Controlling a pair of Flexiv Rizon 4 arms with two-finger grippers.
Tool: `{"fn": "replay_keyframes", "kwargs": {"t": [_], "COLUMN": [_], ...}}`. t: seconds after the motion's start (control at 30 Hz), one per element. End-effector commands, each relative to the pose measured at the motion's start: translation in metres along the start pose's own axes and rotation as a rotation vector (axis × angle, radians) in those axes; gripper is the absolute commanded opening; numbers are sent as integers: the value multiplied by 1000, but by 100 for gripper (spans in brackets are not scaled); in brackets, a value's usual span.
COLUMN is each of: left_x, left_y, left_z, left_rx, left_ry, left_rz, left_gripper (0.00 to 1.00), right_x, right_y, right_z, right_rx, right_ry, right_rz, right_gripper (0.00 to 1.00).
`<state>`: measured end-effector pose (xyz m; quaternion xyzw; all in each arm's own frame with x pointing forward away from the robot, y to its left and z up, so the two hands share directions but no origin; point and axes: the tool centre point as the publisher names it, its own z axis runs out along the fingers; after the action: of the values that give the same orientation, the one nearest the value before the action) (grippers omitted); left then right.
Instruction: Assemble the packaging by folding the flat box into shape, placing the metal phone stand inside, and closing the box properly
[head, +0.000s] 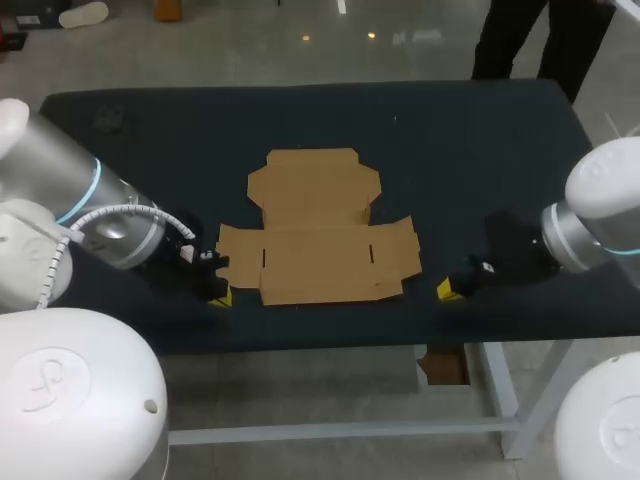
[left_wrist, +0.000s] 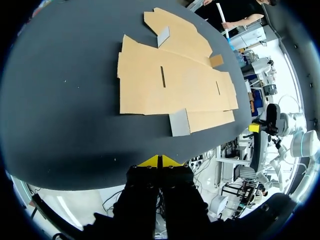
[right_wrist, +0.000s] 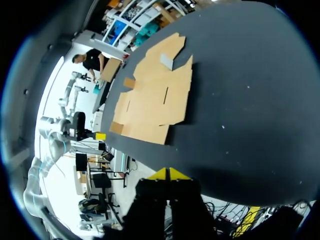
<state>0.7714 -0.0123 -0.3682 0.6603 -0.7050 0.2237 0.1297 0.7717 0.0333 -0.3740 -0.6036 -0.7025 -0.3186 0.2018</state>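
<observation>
A flat, unfolded brown cardboard box (head: 315, 225) lies in the middle of the dark table (head: 470, 150), flaps spread out. My left gripper (head: 218, 295) sits low at the box's front left corner, just off the cardboard, its yellow tips together and empty. In the left wrist view the shut tips (left_wrist: 160, 161) point at the box (left_wrist: 175, 85) ahead. My right gripper (head: 447, 290) rests near the table's front edge, a little right of the box, also shut and empty. From the right wrist view its gripper (right_wrist: 169, 173) faces the box (right_wrist: 152, 95) across bare tabletop. No metal phone stand shows in any view.
The table's front edge (head: 330, 345) runs just below both grippers. Bare dark surface surrounds the box on all sides, widest at the left and right.
</observation>
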Motion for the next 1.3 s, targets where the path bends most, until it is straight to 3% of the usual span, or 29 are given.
{"fn": "replay_keyframes", "kwargs": {"t": [0.03,0.43,1.3], "left_x": [0,1,3], "left_y": [-8,-13,-20], "left_z": [13,27,49], "left_rx": [-20,-48,-17], "left_ry": [3,18,28], "left_rz": [1,-13,-20], "left_gripper": [0,0,0], "right_x": [-4,-6,-2], "right_y": [4,5,9], "right_z": [11,26,41], "right_rx": [7,27,42], "right_ry": [18,2,-26], "right_rz": [-2,11,14], "right_gripper": [0,0,0]}}
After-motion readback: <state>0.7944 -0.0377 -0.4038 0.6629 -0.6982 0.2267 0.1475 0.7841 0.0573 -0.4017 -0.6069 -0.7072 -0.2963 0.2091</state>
